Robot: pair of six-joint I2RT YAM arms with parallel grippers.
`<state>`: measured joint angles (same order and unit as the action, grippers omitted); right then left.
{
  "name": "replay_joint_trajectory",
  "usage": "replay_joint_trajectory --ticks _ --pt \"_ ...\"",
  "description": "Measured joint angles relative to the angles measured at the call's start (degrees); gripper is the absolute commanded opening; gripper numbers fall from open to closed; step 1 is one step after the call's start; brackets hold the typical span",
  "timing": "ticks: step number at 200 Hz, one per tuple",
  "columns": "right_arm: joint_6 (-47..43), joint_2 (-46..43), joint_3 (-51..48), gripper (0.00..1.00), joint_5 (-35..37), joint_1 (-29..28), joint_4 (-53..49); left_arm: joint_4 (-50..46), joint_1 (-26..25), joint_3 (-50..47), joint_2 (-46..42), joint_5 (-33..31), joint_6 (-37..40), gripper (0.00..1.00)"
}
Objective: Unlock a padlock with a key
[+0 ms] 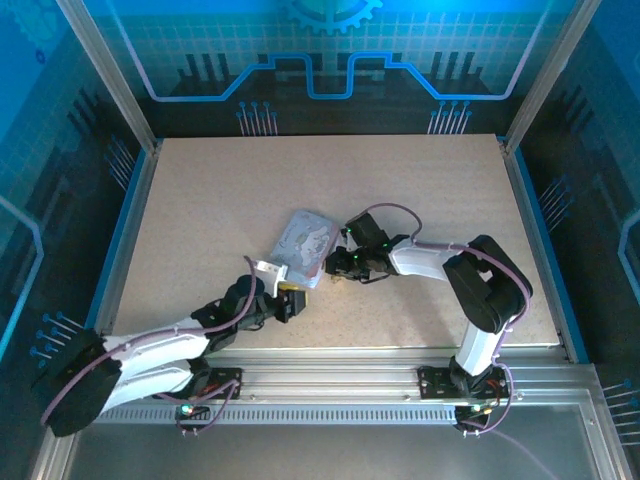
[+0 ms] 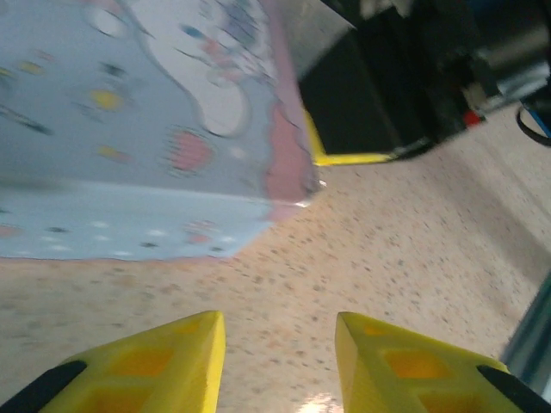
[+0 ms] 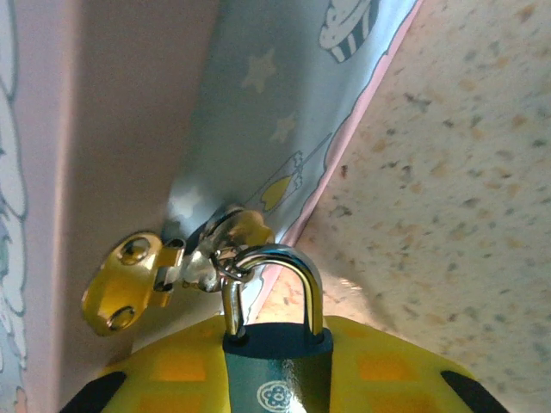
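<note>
**Right tool has the padlock, left tool open beside the tin**

Your right tool (image 3: 280,389) is pinching the padlock (image 3: 277,357). In the right wrist view, the dark bluish body sits upright between the two yellow pads (image 3: 172,370). The silver shackle (image 3: 312,284) arches up out of it. One leg of the shackle passes through a small metal ring (image 3: 225,258) at the edge of the tin (image 3: 258,103). A brass-coloured latch (image 3: 129,291) hangs just beside that ring. The padlock is therefore at the tin's side wall, low down near the speckled worktop (image 3: 465,172).

In the overhead view, the tin (image 1: 305,240) lies near the middle of the worktop (image 1: 420,190), turned at an angle. Your right arm reaches in to the tin's right edge.

Your left tool (image 2: 280,361) is spread. In the left wrist view, its two yellow fingers (image 2: 172,361) stand apart over bare worktop with nothing between them. The tool points at the near corner of the tin (image 2: 129,129) and sits near it without touching. Beyond that corner you can see a dark, yellow-edged finger of the right tool (image 2: 353,120) against the tin's far side.
</note>
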<state>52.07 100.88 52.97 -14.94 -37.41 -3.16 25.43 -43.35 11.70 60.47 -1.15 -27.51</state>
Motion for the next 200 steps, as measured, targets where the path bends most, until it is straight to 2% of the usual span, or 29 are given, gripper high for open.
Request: replay_joint_trajectory --ticks 39,80,116,156,200 --pt "12.15 -0.07 0.02 0.22 5.03 -5.73 0.96 11.06 -0.59 -0.09 9.70 -1.46 -5.81 0.38" --pt "19.58 -0.13 0.55 0.22 8.98 -9.07 0.76 20.90 -0.70 -0.42 18.10 -2.23 -10.62 0.33" --pt "21.94 -0.13 1.14 0.22 9.90 -9.53 0.00 31.06 -0.28 -0.72 27.98 -1.99 -14.56 0.28" --pt "22.08 -0.13 1.14 0.22 12.15 -9.46 -0.46 50.03 1.33 -0.92 42.38 1.95 -19.28 0.24" --pt "22.95 -0.13 1.16 0.22 11.47 -9.49 -0.09 52.89 1.27 -1.01 43.87 2.45 -19.56 0.25"
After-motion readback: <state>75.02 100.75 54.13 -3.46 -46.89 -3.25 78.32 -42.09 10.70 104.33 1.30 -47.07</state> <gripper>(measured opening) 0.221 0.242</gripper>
